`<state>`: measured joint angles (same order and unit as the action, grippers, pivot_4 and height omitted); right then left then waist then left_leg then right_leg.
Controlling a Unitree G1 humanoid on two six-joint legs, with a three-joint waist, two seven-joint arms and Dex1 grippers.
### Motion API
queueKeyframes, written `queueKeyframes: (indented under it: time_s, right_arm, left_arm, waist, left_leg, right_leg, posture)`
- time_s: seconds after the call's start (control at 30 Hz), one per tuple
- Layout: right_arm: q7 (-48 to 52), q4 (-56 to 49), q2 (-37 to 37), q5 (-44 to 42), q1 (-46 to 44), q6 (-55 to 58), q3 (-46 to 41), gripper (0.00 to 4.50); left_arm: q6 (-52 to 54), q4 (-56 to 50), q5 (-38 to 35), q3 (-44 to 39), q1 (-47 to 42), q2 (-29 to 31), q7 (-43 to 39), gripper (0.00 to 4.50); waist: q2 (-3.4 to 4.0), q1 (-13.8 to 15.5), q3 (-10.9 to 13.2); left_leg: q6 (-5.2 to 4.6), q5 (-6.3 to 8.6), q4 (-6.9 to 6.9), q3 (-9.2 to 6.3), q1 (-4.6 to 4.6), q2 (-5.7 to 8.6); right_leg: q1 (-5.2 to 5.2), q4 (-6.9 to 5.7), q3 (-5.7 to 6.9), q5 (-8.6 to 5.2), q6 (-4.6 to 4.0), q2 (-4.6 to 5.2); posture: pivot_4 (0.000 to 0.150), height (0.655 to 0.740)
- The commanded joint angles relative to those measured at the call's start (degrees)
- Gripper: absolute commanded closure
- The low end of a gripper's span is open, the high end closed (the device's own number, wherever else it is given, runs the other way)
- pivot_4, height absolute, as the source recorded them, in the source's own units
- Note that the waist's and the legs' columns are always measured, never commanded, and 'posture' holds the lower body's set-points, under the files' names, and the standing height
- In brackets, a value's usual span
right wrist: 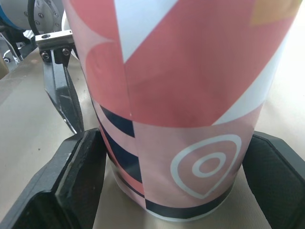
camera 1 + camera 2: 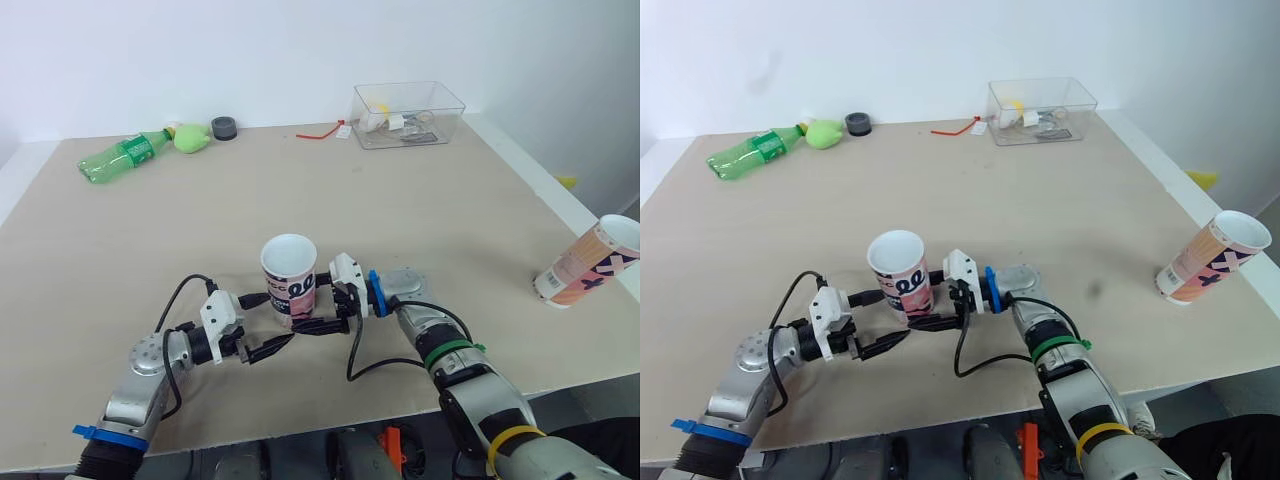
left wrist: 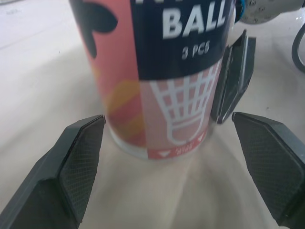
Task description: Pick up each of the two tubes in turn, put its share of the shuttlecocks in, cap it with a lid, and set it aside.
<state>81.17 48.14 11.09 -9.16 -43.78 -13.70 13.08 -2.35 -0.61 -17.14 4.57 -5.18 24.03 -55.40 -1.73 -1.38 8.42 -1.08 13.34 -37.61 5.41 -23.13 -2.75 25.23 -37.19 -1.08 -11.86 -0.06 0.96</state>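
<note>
Upright tube (image 2: 289,280) stands open-mouthed near the front middle of the bench (image 2: 420,210), with both arms meeting at its foot. In the head views its base is hidden behind the fingers, and nothing can be made out inside its white mouth. The right gripper (image 2: 315,310) has its jaws pressed against both sides of the tube's lower wall. The left gripper (image 2: 275,322) holds its jaws wide, one finger on each side of the base with bare bench showing in the gaps. A grey disc (image 2: 405,283) lies near the far edge, well clear of both arms.

The second tube (image 2: 588,262) stands upright at the bench's right edge, well apart; whether it overhangs is unclear. A green bottle (image 2: 122,156) and a clear box (image 2: 408,115) sit along the far edge, and the box's contents are too small to tell. The wide middle of the bench lies open.
</note>
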Motion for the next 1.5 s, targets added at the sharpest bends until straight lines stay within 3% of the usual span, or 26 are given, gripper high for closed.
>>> queueKeyframes:
  time_s: [0.03,0.13,0.3,0.57,1.03,1.23,1.5]
  right_arm:
    - [-0.20,-0.47,-0.73,-0.37,-1.03,-0.60,-1.15,0.00]
    - [-0.47,-0.49,-0.72,-0.30,-0.87,-0.67,-1.20,0.00]
    - [-1.44,-0.79,-0.41,-0.35,-0.40,-0.93,-1.60,1.39]
    - [-1.27,-2.32,2.58,-0.75,1.02,-0.13,-2.57,1.39]
    - [-6.09,-3.89,7.71,-2.55,2.11,2.28,-7.69,1.39]
    - [-22.30,-11.28,12.30,-4.57,7.69,9.04,-17.09,1.39]
    - [-40.97,-17.43,15.54,-3.33,16.60,10.63,-25.29,1.39]
  left_arm:
    - [-1.20,-0.16,-1.41,-1.32,0.08,0.07,-0.05,0.09]
    - [-1.72,0.48,-1.31,-1.31,-0.52,0.29,-0.42,0.09]
    - [-0.96,-0.64,-3.76,-2.84,-1.65,-0.15,0.03,0.00]
    - [6.20,-12.38,-11.36,-9.26,-0.97,3.91,2.18,0.00]
    - [9.44,-14.62,-12.78,-8.99,0.24,10.44,-4.63,0.00]
    - [10.44,-16.93,-13.78,-7.21,-0.47,11.85,-8.41,0.00]
    - [12.82,-18.84,-15.86,-6.83,-2.89,10.29,-7.48,0.00]
  waist:
    - [0.00,0.00,0.00]
    - [0.00,0.00,0.00]
    - [0.00,0.00,0.00]
    - [0.00,0.01,0.00]
    - [0.00,0.02,0.01]
    - [0.02,0.14,0.04]
    - [0.03,0.10,0.05]
  left_leg:
    - [0.00,0.00,0.00,0.00,0.00,-0.01]
    - [0.04,-0.02,0.00,-0.02,0.00,-0.01]
    - [0.08,-0.05,0.00,-0.01,0.00,0.00]
    - [0.14,-0.08,0.00,-0.05,0.00,0.00]
    - [0.25,-0.15,0.00,-0.01,0.03,0.03]
    - [0.26,-0.14,0.03,-0.06,-0.06,0.06]
    - [0.26,-0.14,0.02,-0.06,-0.02,0.09]
  right_leg:
    - [0.00,-0.01,0.00,0.00,0.00,-0.01]
    - [0.00,-0.02,0.01,0.00,-0.01,-0.01]
    - [0.00,-0.02,0.02,0.01,0.00,0.00]
    - [-0.01,-0.03,0.02,0.03,0.00,0.02]
    - [-0.02,-0.03,0.02,-0.04,0.18,0.02]
    - [0.00,-0.02,0.02,-0.05,0.11,0.07]
    - [-0.02,0.00,0.00,-0.19,0.43,0.06]
  posture:
    - [0.150,0.7400]
    - [0.150,0.7400]
    - [0.150,0.7400]
    - [0.150,0.7400]
    - [0.150,0.7400]
    - [0.150,0.7400]
    - [0.150,0.7400]
